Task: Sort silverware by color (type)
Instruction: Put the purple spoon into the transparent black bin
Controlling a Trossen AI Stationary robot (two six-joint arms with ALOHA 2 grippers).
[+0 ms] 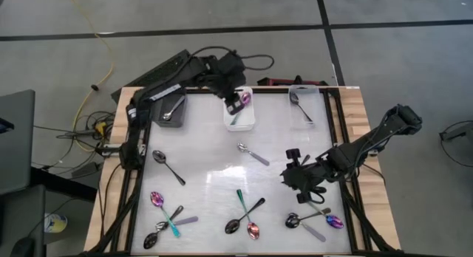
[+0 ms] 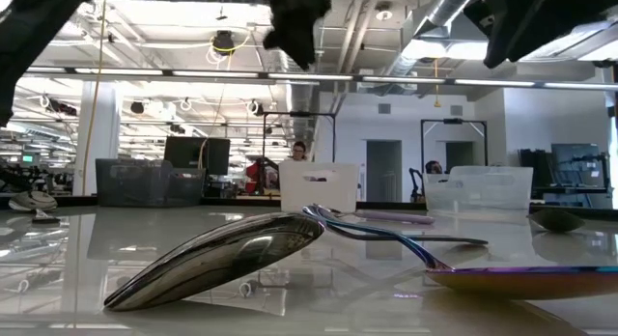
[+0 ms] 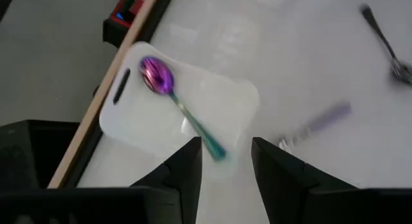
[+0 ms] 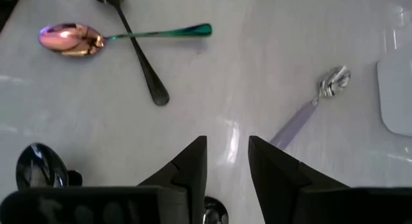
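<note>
My left gripper (image 1: 236, 102) (image 3: 225, 147) is open above the white middle bin (image 1: 247, 122) at the table's far edge. An iridescent purple spoon with a teal handle (image 3: 174, 95) lies inside that bin, free of the fingers. My right gripper (image 1: 290, 176) (image 4: 227, 143) is open and empty, well above the table right of centre. In the right wrist view an iridescent spoon (image 4: 71, 38) lies crossed by a black spoon (image 4: 138, 56), with a silver spoon (image 4: 322, 89) farther off. More spoons lie in clusters near the table's front edge (image 1: 244, 216) (image 1: 314, 221) (image 1: 164, 224).
A dark bin (image 1: 171, 109) at the far left holds a spoon, and a clear bin (image 1: 303, 105) at the far right holds another. Single spoons lie at the left (image 1: 168, 167) and centre (image 1: 253, 154). In the low view a spoon bowl (image 2: 222, 259) fills the foreground.
</note>
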